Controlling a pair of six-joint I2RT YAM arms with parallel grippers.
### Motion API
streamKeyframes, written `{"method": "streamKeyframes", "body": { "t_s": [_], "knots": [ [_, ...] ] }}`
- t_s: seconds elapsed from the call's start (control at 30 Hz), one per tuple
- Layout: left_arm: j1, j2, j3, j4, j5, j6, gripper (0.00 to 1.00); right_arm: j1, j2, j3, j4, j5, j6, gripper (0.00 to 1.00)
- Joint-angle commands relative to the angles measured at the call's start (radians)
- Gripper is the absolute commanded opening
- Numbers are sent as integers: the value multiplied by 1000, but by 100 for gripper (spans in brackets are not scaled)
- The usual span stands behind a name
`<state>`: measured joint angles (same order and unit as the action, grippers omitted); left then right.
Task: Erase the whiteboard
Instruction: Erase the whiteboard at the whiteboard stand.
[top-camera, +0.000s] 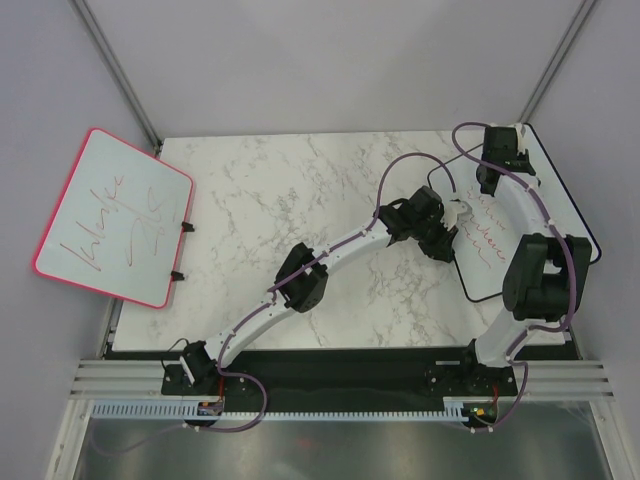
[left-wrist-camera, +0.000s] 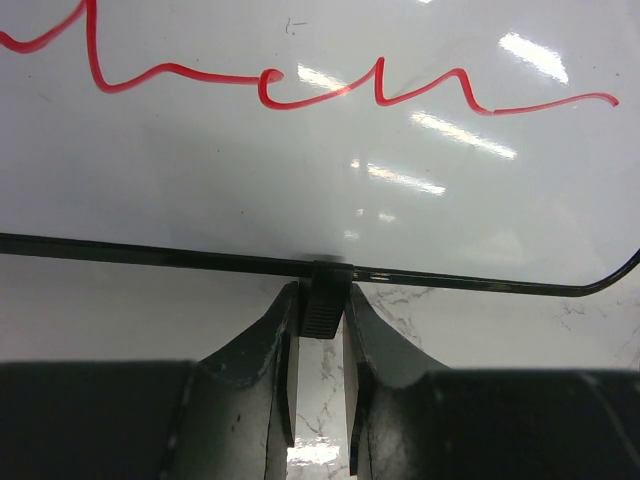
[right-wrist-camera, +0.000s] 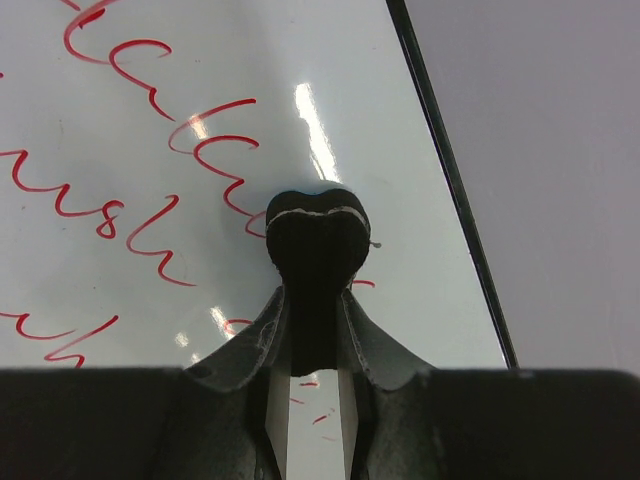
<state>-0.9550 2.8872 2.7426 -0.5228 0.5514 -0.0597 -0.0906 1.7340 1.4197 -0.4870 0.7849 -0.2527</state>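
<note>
The whiteboard (top-camera: 487, 262) with a thin black frame stands tilted at the right of the table, with orange-red handwriting on its white face. It also shows in the left wrist view (left-wrist-camera: 300, 150) and the right wrist view (right-wrist-camera: 150, 130). My left gripper (top-camera: 452, 233) is at the board's left edge. In its wrist view the left gripper (left-wrist-camera: 322, 300) is shut on a small black ribbed tab (left-wrist-camera: 326, 295) on the frame. My right gripper (top-camera: 492, 182) is over the board's far part. In its wrist view the right gripper (right-wrist-camera: 313, 295) is shut on a black eraser (right-wrist-camera: 316, 235), just above the writing.
A pink-framed whiteboard (top-camera: 115, 215) with red scribbles hangs over the left edge of the marble table (top-camera: 300, 190), with two black clips (top-camera: 185, 228) on its right side. Grey walls enclose the table. The black-framed board's right edge reaches past the table's right side.
</note>
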Motion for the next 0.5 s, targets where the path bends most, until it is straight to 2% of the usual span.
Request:
{"method": "streamKeyframes", "body": {
  "t_s": [0.0, 0.2, 0.3, 0.47],
  "knots": [
    [28, 40, 40, -31, -19, -51, 2, -5, -24, -25, -83, 14, 65, 0],
    [28, 41, 39, -26, -18, -54, 2, 26, -96, -162, -205, -7, 205, 0],
    [28, 38, 35, -26, -21, -52, 2, 40, -108, -186, -249, -4, 219, 0],
    [27, 38, 35, -26, -24, -51, 2, 34, -172, -142, -202, 126, 196, 0]
  ]
}}
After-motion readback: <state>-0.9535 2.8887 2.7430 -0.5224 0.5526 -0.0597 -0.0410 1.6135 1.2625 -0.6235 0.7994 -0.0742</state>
